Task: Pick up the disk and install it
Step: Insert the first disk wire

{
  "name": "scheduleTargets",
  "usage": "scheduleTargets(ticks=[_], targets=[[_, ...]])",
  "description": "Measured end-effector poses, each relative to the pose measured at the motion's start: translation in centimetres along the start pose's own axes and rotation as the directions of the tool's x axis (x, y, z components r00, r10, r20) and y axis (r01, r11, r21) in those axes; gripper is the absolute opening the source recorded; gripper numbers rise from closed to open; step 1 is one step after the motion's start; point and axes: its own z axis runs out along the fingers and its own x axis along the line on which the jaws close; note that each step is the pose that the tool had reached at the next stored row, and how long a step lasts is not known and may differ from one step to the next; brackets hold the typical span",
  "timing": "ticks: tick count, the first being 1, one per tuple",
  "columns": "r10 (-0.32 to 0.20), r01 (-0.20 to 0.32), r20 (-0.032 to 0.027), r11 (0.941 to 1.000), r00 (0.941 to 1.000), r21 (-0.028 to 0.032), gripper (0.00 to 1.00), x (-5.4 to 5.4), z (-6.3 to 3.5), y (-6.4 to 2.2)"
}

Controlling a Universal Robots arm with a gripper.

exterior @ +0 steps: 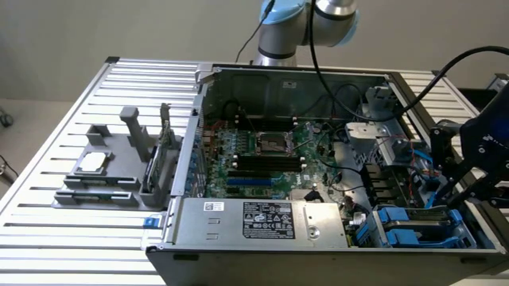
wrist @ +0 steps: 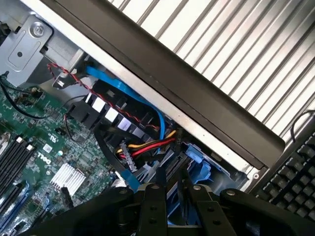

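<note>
the disk (exterior: 420, 214) sits inside the case (exterior: 318, 262) under your claw (exterior: 447, 199); i cannot tell if it is pinched or seated yet.

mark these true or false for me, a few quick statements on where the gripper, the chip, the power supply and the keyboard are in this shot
1. The computer case lies open on a slatted metal table. True.
2. The gripper hangs over the grey fixture. False: it is inside the case at the exterior view's right, next to the blue carriers.
3. A small silver chip sits on the grey fixture, outside the case. True.
4. The labelled power-supply box lies on the table outside the case. False: it sits inside the case along the near edge.
5. A black keyboard lies beyond the case wall. True.
</note>
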Motion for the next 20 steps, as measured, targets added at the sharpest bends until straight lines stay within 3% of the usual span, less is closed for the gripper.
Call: scheduleTargets(ticks=[6, 15, 17, 20], targets=[[0.029, -0.029, -0.0008, 0.9996, 0.9996, 0.0023, 0.24, -0.2, 0.85, 0.65], [0.069, -0.069, 0.0034, 0.9976, 0.9976, 0.0066, 0.24, -0.6, 0.93, 1.65], [0.077, -0.077, -0.0026, 0.9969, 0.9971, 0.0167, 0.24, -0.6, 0.95, 1.65], [0.086, -0.085, -0.0178, 0.9955, 0.9962, 0.0421, 0.24, -0.6, 0.94, 1.67]])
